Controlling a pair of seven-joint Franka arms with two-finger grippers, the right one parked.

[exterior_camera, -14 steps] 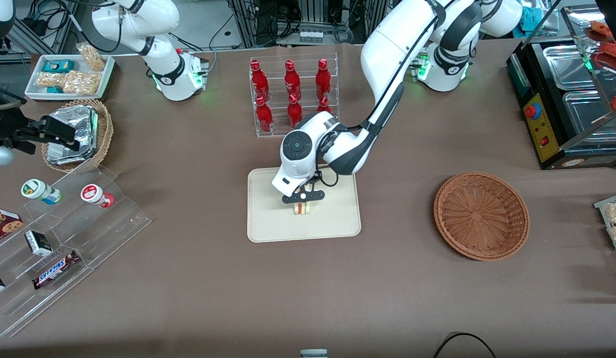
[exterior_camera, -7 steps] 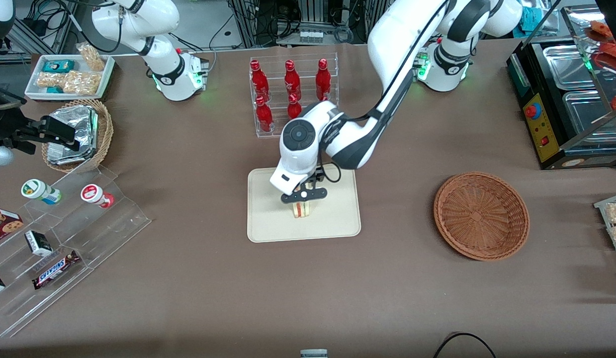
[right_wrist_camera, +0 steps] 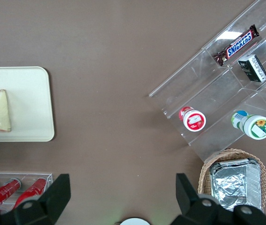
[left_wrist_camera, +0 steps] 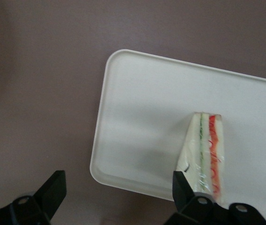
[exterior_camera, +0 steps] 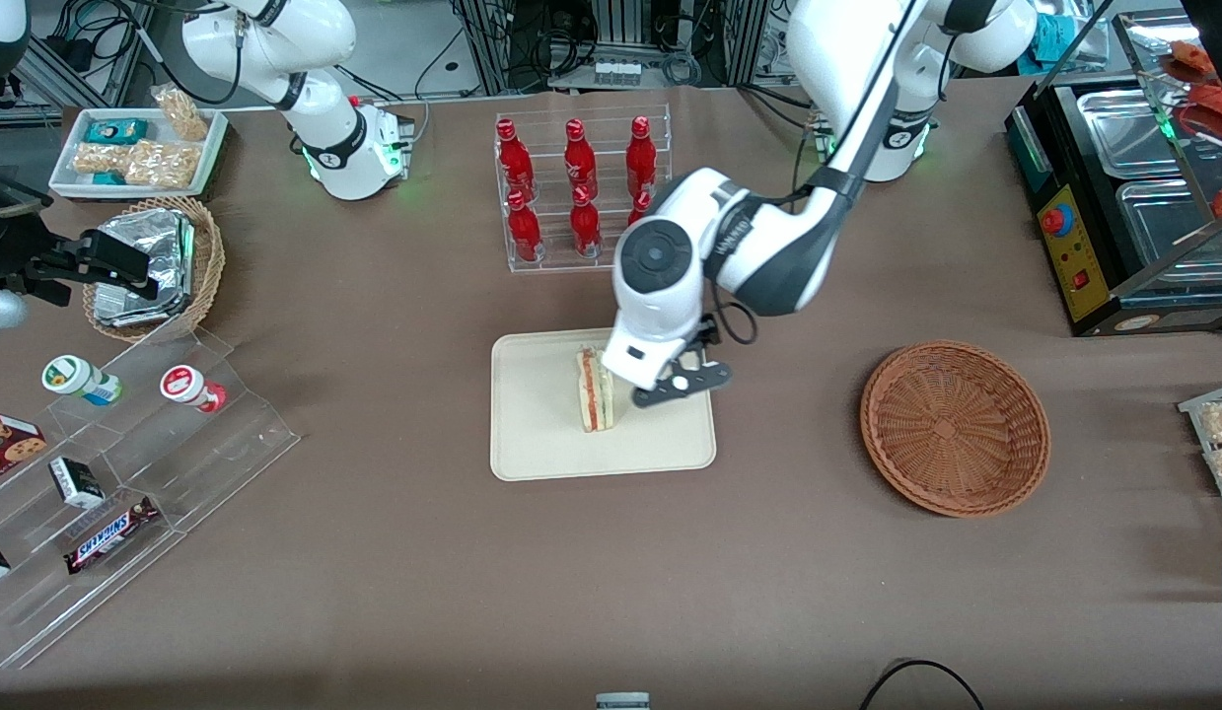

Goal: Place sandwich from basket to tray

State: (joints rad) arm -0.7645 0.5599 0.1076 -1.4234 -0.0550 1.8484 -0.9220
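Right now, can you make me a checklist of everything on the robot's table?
Surface: brown table.
Sandwich: standing on edge on the tray, let go.
Basket: nothing in it, toward the working arm's end.
Clutter: bottle rack, snack shelf, foil basket, snack tray.
Gripper: open, above the tray beside the sandwich.
Cables: black cable at the table's near edge.
Surroundings: food warmer.
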